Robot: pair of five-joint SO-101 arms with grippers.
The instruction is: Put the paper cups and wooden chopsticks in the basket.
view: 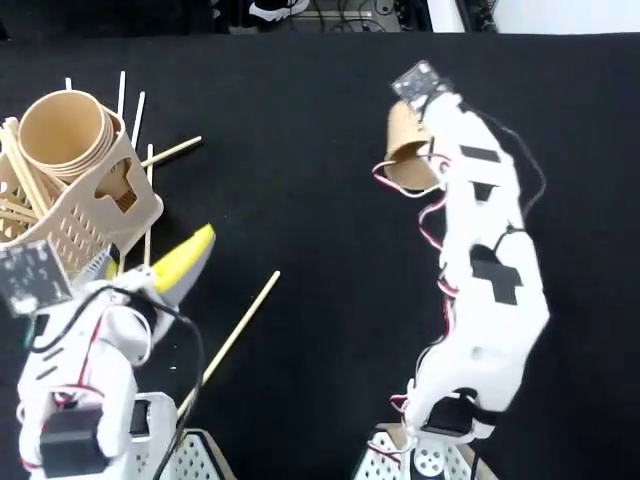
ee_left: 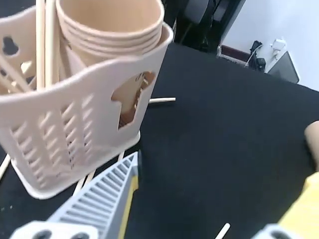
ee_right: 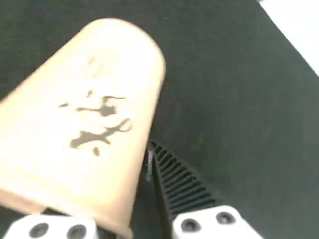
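Several cups (view: 62, 130) and chopsticks (view: 20, 170) fill the basket (view: 95, 215); well away from it, the right jaws grip one more cup (view: 405, 150); beside it, the left jaws gape empty, a chopstick (view: 240, 325) loose nearby.

Tan cup (ee_right: 84, 124), dark print; beige slatted basket (view: 85, 215); black table (view: 300, 120).

The slotted basket (ee_left: 75, 129) looks like smooth, faintly glossy plastic, the cup (ee_right: 75, 74) matt paper, the chopstick (view: 235, 337) bare pale wood, and the black table (view: 320, 100) matt, possibly cloth.
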